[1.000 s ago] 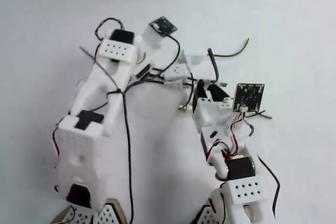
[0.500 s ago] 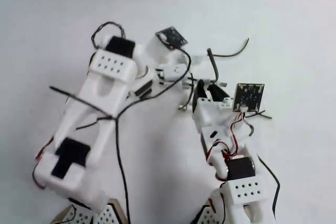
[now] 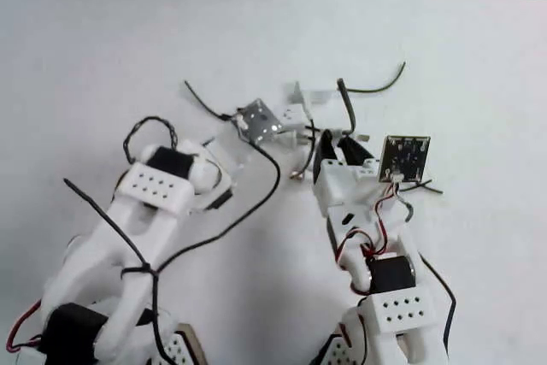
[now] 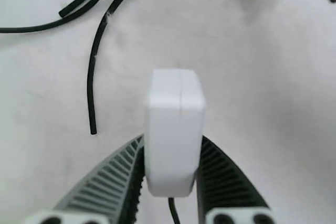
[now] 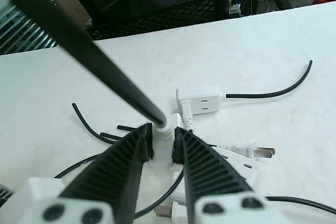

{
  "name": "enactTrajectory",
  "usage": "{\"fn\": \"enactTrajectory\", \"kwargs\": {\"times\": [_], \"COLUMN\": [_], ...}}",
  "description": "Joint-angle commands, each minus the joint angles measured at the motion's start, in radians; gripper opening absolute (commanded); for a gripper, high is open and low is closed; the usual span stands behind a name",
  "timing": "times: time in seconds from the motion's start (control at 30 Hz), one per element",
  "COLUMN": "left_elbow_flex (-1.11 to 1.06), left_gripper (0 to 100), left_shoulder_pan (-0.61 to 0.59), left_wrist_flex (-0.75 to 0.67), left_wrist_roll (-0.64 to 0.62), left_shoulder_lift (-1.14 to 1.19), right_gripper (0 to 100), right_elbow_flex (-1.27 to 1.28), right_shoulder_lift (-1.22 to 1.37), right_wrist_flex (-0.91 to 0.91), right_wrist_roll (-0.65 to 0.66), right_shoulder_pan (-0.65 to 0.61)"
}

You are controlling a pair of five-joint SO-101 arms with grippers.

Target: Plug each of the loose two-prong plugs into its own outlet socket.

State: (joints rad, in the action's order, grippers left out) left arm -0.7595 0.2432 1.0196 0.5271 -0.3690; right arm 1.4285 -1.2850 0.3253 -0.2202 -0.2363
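High view: white counter (image 3: 102, 40), black cords (image 3: 256, 198) strewn.

Left wrist: my left fingers (image 4: 135, 153) pinch a white corded block (image 4: 173, 114). It looks light, rigid and smooth-sided, so it may slip.

Right wrist: my right fingers (image 5: 152, 140) clamp a plug (image 5: 161, 153) by its body. The outlet socket (image 5: 202, 102) lies just beyond, not touching.
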Motion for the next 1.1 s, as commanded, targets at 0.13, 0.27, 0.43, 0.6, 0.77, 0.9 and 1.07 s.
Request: {"fn": "enactTrajectory", "kwargs": {"times": [0.13,0.27,0.43,0.6,0.77,0.9,1.07], "left_elbow_flex": [0.003,0.008,0.008,0.008,0.006,-0.002,-0.006], "left_gripper": [28,27,27,27,27,27,27], "left_shoulder_pan": [-0.163,-0.216,-0.255,-0.305,-0.341,-0.341,-0.340], "left_wrist_flex": [-0.061,-0.061,-0.064,-0.127,-0.216,-0.276,-0.364], "left_wrist_roll": [-0.009,-0.005,-0.008,-0.008,-0.009,-0.061,-0.130], "left_shoulder_lift": [-0.056,-0.056,-0.056,-0.056,-0.050,-0.047,-0.044], "right_gripper": [1.7,1.7,1.7,1.7,1.7,1.7,1.7], "right_elbow_flex": [-0.009,-0.009,-0.009,0.000,0.003,0.003,0.003], "right_shoulder_lift": [-0.008,-0.008,-0.008,-0.008,-0.008,-0.008,-0.008], "right_wrist_flex": [-0.018,-0.018,-0.016,-0.022,-0.022,-0.022,-0.022], "right_wrist_roll": [0.000,0.000,0.000,0.000,0.000,0.000,0.000], "right_shoulder_pan": [-0.005,-0.005,-0.005,-0.010,-0.028,-0.025,-0.027]}}
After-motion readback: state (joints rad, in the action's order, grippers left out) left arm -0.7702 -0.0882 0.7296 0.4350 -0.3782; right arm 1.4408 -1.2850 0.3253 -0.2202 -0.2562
